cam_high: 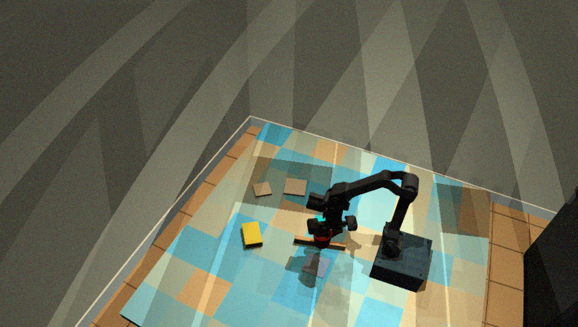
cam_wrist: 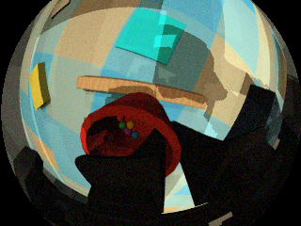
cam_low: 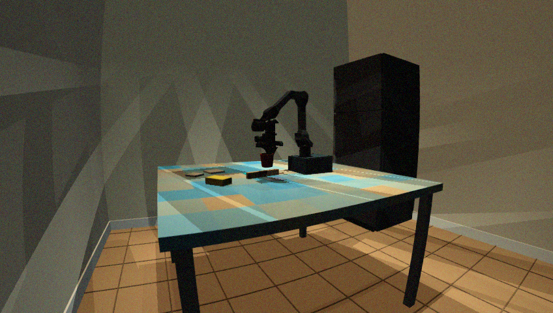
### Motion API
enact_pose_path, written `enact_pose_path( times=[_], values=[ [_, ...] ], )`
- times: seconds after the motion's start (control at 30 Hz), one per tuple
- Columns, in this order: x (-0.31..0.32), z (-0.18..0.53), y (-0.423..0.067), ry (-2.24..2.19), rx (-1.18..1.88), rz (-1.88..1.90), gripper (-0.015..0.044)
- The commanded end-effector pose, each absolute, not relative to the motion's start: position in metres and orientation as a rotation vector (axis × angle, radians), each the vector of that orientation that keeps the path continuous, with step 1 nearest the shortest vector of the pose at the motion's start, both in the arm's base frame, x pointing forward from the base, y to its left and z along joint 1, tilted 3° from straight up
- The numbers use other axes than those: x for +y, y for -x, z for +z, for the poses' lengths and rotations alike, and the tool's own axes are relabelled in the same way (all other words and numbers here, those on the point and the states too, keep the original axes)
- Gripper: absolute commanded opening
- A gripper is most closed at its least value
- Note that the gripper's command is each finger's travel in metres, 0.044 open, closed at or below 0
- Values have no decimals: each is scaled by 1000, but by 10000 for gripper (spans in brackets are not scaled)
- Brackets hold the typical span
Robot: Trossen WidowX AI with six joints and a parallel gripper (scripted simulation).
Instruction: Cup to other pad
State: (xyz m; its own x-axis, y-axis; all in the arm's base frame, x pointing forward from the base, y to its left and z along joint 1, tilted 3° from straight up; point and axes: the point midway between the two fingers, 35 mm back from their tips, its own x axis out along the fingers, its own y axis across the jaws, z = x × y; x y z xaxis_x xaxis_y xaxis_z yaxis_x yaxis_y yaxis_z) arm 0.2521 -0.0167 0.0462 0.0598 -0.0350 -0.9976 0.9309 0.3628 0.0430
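A red cup [cam_high: 322, 240] [cam_low: 266, 159] [cam_wrist: 113, 135] with several coloured marbles [cam_wrist: 128, 128] inside hangs upright in the air. My gripper [cam_high: 323, 233] [cam_low: 267, 152] [cam_wrist: 166, 126] is shut on the cup's rim. The cup is above a wooden bar [cam_high: 303, 240] [cam_low: 262, 174] [cam_wrist: 101, 82] that lies across the table. A grey-lilac pad [cam_high: 315, 265] [cam_low: 273, 179] lies on the near side of the bar. A teal pad [cam_wrist: 147, 34] [cam_high: 320, 219] lies on the far side of the bar, partly hidden by the arm in the top view.
A yellow block [cam_high: 251, 234] [cam_low: 218, 179] [cam_wrist: 39, 85] lies left of the bar. Two tan tiles [cam_high: 262, 189] [cam_high: 294, 187] [cam_low: 194, 174] [cam_low: 214, 170] lie further back. The arm's dark base [cam_high: 401, 259] [cam_low: 310, 163] stands to the right. A tall dark cabinet [cam_low: 376, 112] stands behind the table.
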Motion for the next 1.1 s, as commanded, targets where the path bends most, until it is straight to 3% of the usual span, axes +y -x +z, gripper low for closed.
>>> enact_pose_path(
  times=[0.0,1.07],
  values=[
    [-24,47,-254,-927,1293,-913,0],
    [-85,52,-259,-922,1289,-916,0]
  ],
)
